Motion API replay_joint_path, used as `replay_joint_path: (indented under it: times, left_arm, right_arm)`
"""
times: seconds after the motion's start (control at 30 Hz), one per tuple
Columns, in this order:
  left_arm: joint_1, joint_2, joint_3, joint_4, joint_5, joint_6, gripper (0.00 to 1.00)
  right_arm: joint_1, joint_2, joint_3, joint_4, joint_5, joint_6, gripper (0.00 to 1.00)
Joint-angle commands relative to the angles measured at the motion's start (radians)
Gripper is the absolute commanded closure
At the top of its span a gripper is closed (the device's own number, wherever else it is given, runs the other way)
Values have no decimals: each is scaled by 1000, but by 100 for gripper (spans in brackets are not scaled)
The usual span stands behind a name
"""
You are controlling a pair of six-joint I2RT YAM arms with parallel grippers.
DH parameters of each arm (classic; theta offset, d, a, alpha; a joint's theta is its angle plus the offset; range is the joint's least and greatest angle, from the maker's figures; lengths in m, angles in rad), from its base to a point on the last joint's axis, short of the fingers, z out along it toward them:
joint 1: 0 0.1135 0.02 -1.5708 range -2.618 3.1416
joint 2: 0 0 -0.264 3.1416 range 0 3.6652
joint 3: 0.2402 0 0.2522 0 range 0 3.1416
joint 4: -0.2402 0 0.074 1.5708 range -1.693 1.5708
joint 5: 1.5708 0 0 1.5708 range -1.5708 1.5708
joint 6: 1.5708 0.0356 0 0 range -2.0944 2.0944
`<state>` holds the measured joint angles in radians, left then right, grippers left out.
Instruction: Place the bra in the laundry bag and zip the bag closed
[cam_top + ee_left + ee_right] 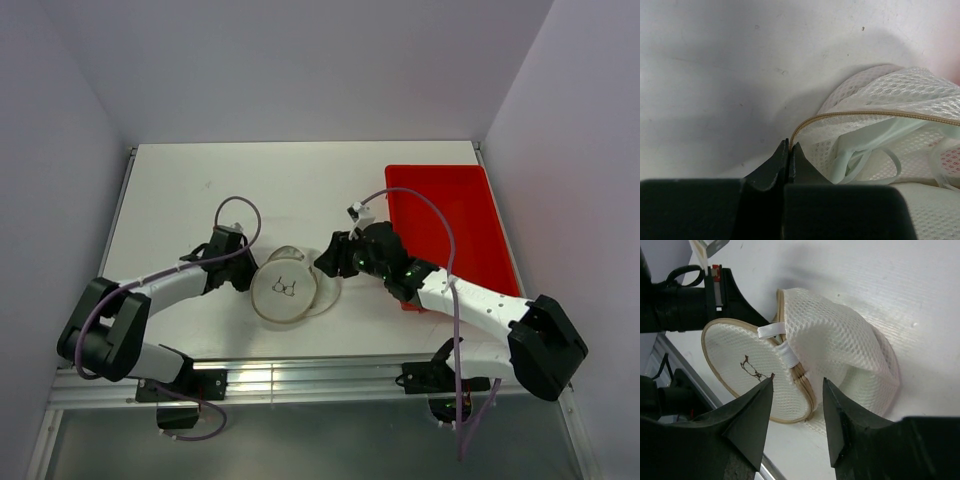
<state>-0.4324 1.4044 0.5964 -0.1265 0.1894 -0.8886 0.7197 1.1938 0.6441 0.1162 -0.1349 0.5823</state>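
Nearest the arm bases, the laundry bag [285, 290] sits on the white table [200, 190] squarely between the two grippers, its printed disc face [745, 365] turned up. Both are about equally close: the left gripper [791, 145] is at the bag's left edge and the right gripper [798, 380] at its right. The left fingers are pressed fully together, pinching the tan zip edge [865, 115] where it meets the mesh, so that side is anchored. From that wrist the mouth gapes, not yet zipped. Through it the bra [862, 147] shows inside as pale folded fabric and thin looping straps. The right fingers stand apart with a clear gap and hold nothing. The bag's rim lies just beyond their tips and in line with the gap, running slantwise across it from the disc face toward the domed mesh. My reading is that the closing move falls to the right arm, drawing the zip round the rim while the left holds. I cannot pick out the slider for certain among the white tabs on the seam. Farther off, at the far right, lies the red tray [450, 200], well apart from the bag.
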Motion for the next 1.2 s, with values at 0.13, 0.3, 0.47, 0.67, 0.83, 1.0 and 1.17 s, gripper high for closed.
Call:
replay_joint_path:
  times: [0.13,0.3,0.47,0.67,0.83,1.0,1.17]
  left_arm:
    - [4,44,63,11,38,42,100]
    - [6,76,92,7,51,56,100]
    - [6,100,114,-1,61,62,100]
    - [7,116,128,1,70,62,100]
    - [7,125,137,-4,70,66,100]
    - [7,130,143,-4,73,66,100]
    - [6,131,149,-9,74,68,100]
  right_arm:
    - [1,84,20,155,-134,-136,54]
    - [4,142,43,148,-140,-154,57]
    - [7,162,42,163,-149,-165,55]
    - [14,179,48,158,-158,-179,49]
    - [21,194,43,157,-138,-177,46]
    - [44,204,40,155,-144,-173,50]
    - [63,204,13,168,-129,-153,53]
